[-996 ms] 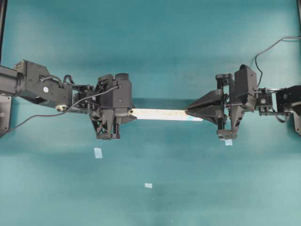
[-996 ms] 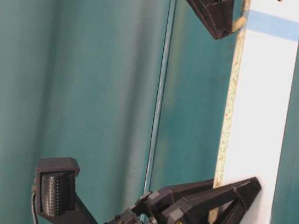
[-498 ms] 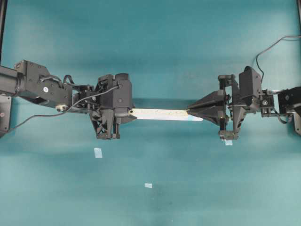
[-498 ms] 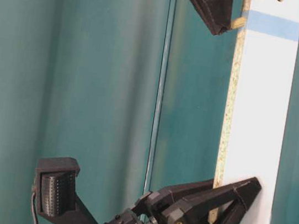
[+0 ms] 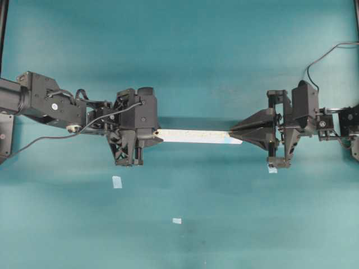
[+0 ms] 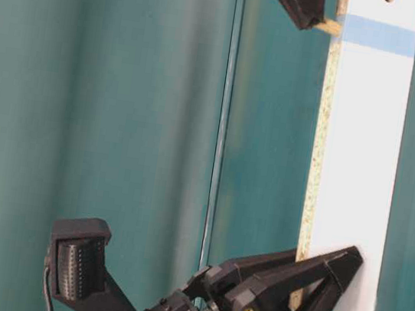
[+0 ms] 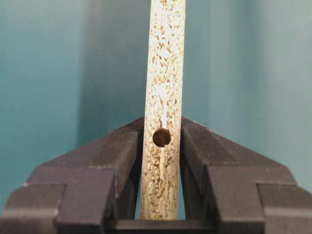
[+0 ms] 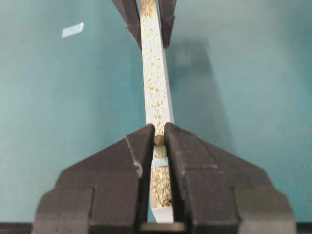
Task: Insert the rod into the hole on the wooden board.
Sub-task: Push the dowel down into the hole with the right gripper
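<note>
Right gripper (image 8: 159, 138) pinched the tiny cream dowel rod (image 8: 159, 140) at its fingertips, just above the long pale particleboard strip (image 8: 155, 83); light, stiff, easily twisted. Left gripper (image 7: 162, 141) clamped the strip's opposite end.

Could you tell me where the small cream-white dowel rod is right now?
The small cream-white dowel rod sits pinched in the right gripper, against the speckled wooden board's edge by its light-blue mark.
</note>
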